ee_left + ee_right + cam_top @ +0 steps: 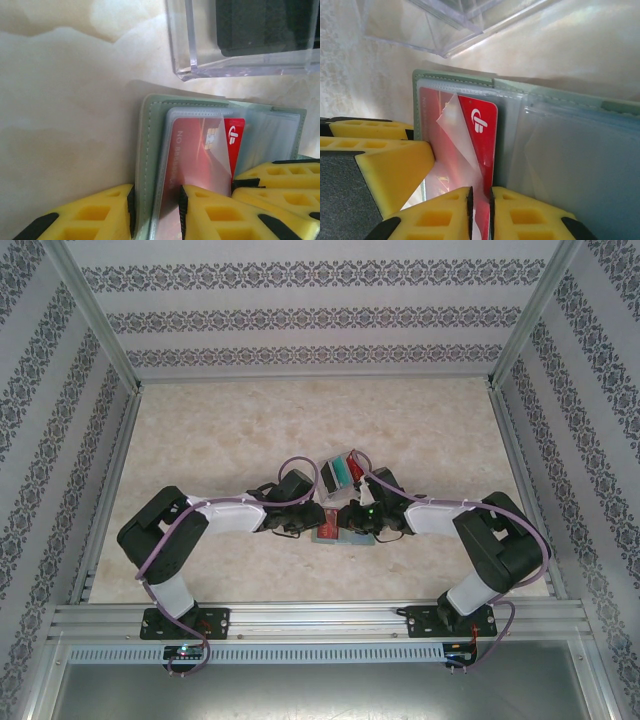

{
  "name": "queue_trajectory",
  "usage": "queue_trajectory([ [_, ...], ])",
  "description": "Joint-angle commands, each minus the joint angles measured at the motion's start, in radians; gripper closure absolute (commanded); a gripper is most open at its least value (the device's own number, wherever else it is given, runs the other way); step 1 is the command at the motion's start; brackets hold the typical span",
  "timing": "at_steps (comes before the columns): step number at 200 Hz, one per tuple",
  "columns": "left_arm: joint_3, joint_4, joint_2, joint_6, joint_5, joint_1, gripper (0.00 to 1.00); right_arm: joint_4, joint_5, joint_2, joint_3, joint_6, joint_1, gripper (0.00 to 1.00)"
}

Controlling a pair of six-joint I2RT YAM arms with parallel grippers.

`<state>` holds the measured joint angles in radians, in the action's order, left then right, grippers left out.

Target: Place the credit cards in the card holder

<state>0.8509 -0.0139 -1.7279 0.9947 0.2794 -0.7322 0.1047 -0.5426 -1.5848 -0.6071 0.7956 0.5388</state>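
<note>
**A:** Where is the card holder [149, 140]?

**B:** Lying open on the marbled surface [60, 100], just beside the clear box [240, 67].

**A:** What is the left hand [156, 202] doing?

**B:** Its 2 yellow fingers are parted, with the holder's grey-green cover edge and a clear sleeve [170, 130] between them.

**A:** And the right hand [481, 200]?

**B:** Its fingers are pinched almost together on the red card [482, 130]. The card sits partly inside that sleeve, with its logo corner sticking out uncovered.

**A:** Any other cards?

**B:** The left wrist view shows 1 dark card [265, 30] inside the box. From above, a teal card [341, 472] shows in the box too, beyond both hands.
</note>
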Motion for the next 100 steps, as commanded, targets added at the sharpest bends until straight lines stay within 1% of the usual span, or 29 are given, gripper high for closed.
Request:
queue_trajectory([
  [1,-0.026,0.053,0.023,0.016,0.008,-0.018,0.68,0.004,-0.047,0.02,-0.033,-0.032,0.002,0.81],
  [7,-0.033,0.05,0.031,0.018,-0.002,-0.018,0.68,-0.025,-0.032,0.039,-0.036,-0.039,-0.003,0.79],
  [19,-0.05,0.044,0.052,0.021,-0.025,-0.018,0.67,-0.099,0.025,0.093,-0.043,-0.063,-0.014,0.72],
  [42,-0.068,0.01,0.096,0.018,-0.084,-0.016,0.63,-0.261,0.146,0.183,-0.103,-0.165,-0.019,0.65],
  [55,-0.071,-0.01,0.113,0.019,-0.115,-0.015,0.61,-0.355,0.22,0.198,-0.168,-0.233,-0.012,0.64],
  [84,-0.064,-0.04,0.142,0.007,-0.149,0.003,0.57,-0.522,0.424,0.126,-0.349,-0.371,0.015,0.62],
  [100,-0.058,-0.057,0.156,0.005,-0.17,0.016,0.57,-0.569,0.467,0.046,-0.444,-0.426,0.026,0.62],
])
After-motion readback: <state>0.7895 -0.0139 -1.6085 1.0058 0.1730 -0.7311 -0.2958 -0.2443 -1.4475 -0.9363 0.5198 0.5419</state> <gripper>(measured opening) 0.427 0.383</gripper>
